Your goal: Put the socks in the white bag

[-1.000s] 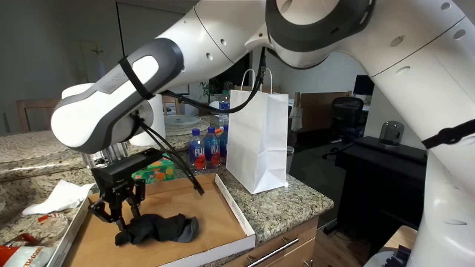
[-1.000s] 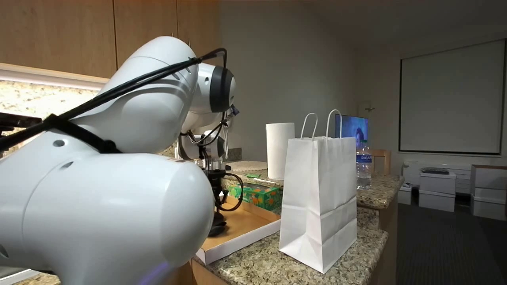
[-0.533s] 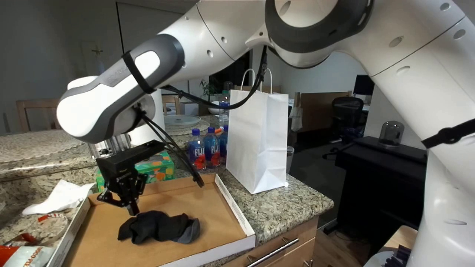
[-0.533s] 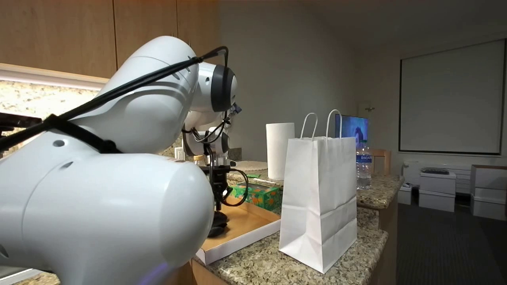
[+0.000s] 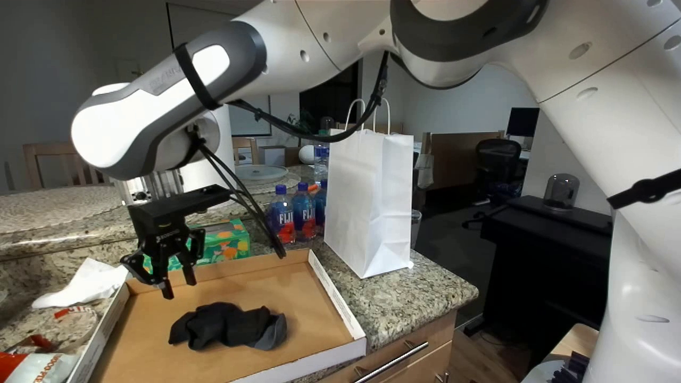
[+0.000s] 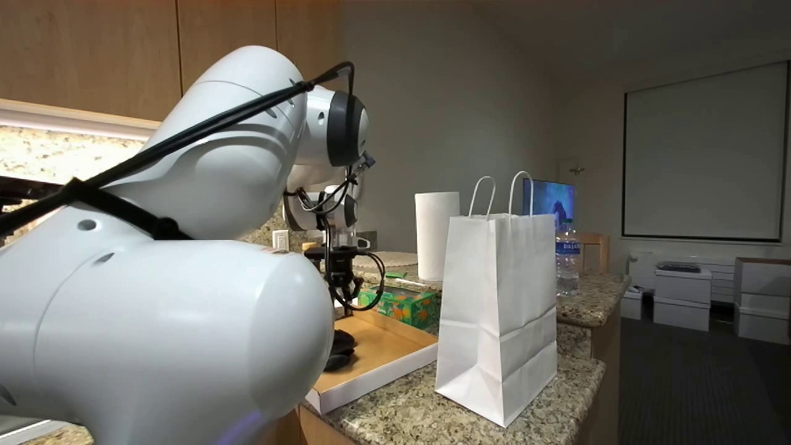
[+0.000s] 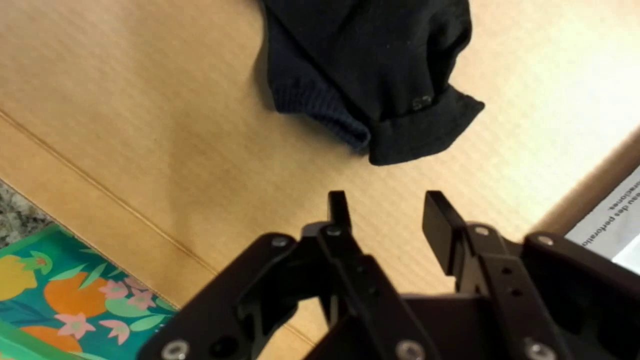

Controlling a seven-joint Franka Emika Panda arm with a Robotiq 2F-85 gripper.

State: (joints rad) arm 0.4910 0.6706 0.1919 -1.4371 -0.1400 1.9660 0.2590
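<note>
Raised from the black socks (image 5: 229,325) since a moment ago, my gripper (image 5: 179,286) hangs, fingers (image 7: 442,225) apart, over the cardboard tray (image 5: 298,298). Well apart from me, outside the tray, the white bag (image 5: 354,202) stands upright. Below and ahead lie the socks, long axis running away from my fingertips, one end turned toward them; tray floor gives room on both flanks, low walls (image 7: 582,200) rising on two sides of me.

The socks (image 5: 226,325) are matt cloth, the bag (image 5: 352,207) smooth paper, the tray (image 5: 303,303) matt cardboard, the bench (image 5: 396,295) speckled stone.
</note>
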